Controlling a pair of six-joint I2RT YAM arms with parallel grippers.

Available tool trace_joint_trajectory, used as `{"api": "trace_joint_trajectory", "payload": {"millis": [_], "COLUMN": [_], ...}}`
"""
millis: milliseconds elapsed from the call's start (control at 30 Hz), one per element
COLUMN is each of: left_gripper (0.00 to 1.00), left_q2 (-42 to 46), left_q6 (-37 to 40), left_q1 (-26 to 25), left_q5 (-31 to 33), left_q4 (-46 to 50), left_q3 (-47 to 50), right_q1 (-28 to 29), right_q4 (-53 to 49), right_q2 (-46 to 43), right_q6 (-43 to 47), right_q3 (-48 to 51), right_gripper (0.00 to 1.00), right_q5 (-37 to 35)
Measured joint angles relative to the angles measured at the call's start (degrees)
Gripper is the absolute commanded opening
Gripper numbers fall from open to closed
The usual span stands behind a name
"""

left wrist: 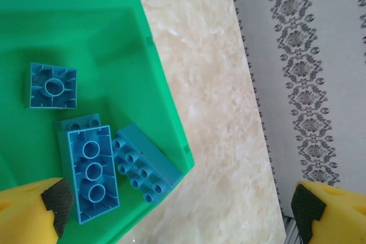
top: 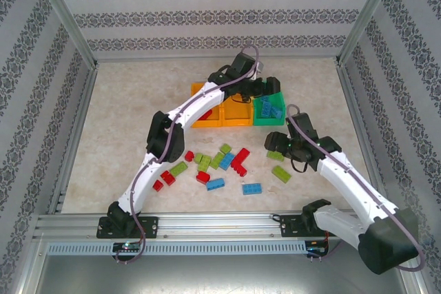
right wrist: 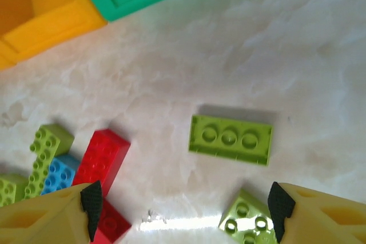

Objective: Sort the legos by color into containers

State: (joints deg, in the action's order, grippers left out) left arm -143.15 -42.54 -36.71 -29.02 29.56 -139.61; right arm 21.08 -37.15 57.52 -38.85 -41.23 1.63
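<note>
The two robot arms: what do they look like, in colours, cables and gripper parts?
Both the left arm and the right arm have white plastic shells between black joints, and black bases. A thin greyish-purple cable runs along each. The left gripper and the right gripper have yellow fingers with black pads.
</note>
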Motion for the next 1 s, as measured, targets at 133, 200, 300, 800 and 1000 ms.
{"api": "trace_joint_trajectory", "payload": {"millis": [133, 200, 300, 800, 1000], "left_gripper": [1.0, 1.0, 1.0, 0.99, 1.0], "left_q2": [5.1, 8.1, 12.8, 29.9, 34.8], "left_q6": [0.1, 0.4, 1.6, 3.7, 3.7], "left_q1": [0.0, 0.0, 0.0, 4.4, 5.9], "left_q5": [2.5, 3.8, 5.9, 10.3, 11.4], "left_q4": [0.5, 0.7, 1.2, -1.9, -3.1], "left_q3": [1.5, 2.6, 5.1, 35.9, 42.3], "right_q1": [6.0, 9.9, 17.3, 34.8, 35.8], "right_q4": [-1.7, -1.9, -1.9, -2.5, -1.5], "right_q2": [-1.7, -1.4, 0.5, 13.2, 18.9], "right_q6": [-3.8, -6.2, -9.5, -18.1, -18.1], "right_q3": [2.0, 3.0, 4.0, 3.3, 2.2], "right_gripper": [0.81, 0.82, 0.83, 0.92, 0.92], "right_q5": [-0.9, -1.2, -1.8, -4.8, -4.9]}}
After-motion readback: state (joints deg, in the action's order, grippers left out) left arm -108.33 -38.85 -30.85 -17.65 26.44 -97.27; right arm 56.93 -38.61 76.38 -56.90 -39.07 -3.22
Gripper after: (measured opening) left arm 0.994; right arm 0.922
